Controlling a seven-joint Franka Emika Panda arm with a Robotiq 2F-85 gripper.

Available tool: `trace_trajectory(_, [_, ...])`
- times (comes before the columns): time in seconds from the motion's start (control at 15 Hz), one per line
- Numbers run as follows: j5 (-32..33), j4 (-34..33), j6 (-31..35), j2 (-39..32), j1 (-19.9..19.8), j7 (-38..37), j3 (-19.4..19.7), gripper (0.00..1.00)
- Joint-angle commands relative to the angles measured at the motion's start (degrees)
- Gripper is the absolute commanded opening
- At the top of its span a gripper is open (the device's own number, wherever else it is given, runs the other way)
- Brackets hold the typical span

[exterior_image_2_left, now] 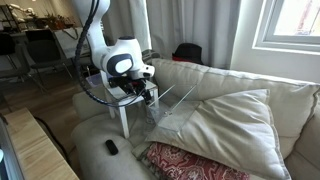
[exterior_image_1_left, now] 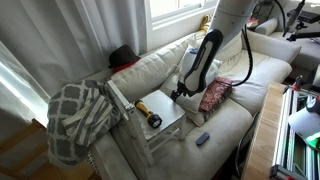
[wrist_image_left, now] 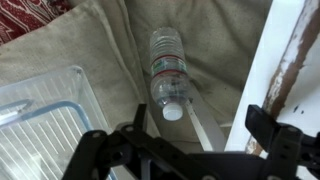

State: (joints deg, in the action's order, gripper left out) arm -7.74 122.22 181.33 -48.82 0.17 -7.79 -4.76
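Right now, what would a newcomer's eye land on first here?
A clear water bottle lying on the beige couch, just ahead of the open gripper. Beside it sit a clear plastic container and a small white chair carrying a yellow flashlight.

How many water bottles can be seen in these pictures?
1. The bottle lies on the couch in the wrist view, between the clear bin and the white chair leg. The second exterior view shows it faintly; others may be hidden.
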Motion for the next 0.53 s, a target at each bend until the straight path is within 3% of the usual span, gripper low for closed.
trace_trajectory(0.0, [-0.5,0.8,1.2,1.1,-0.6,-0.2,-0.3,1.00])
trace_trajectory(0.47, [-1.2,3.0,1.0,5.5,-1.3,-1.0,-0.5,1.00])
